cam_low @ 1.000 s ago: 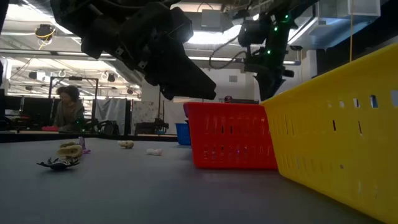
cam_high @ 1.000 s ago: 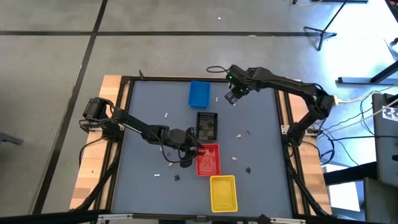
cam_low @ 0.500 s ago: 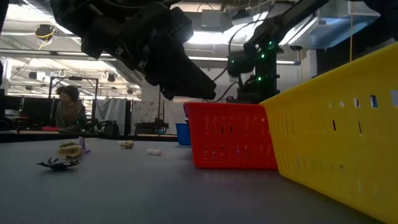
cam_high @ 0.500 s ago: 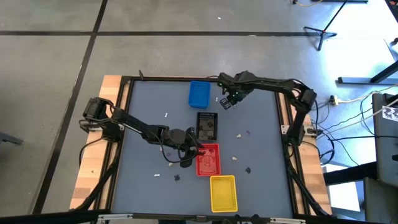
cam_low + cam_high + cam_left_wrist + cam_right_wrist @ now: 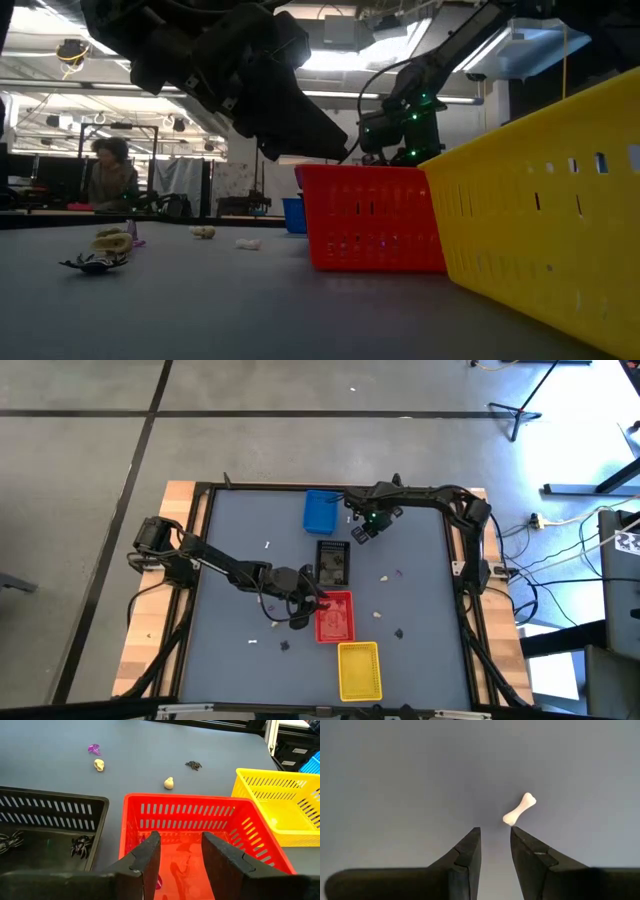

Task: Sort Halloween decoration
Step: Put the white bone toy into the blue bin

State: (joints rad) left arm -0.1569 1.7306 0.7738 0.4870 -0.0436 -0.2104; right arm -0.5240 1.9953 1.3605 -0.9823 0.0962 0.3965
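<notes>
Small white bone (image 5: pixel 519 808) lies flat on the grey tabletop, tilted diagonally. Two black spiders (image 5: pixel 80 845) sit in the black tray. Two cream skulls (image 5: pixel 169 783) lie on the table, plus a purple piece (image 5: pixel 94 749) and another black spider (image 5: pixel 193 765).

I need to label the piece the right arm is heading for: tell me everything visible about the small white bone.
The white bone is a tiny cream piece, plastic by its look, with a narrow shaft and a knobbed bulge at each end. It lies flat and alone on the grey table, angled diagonally, just beyond the right end effector, whose fingers stand apart and do not touch it.
</notes>
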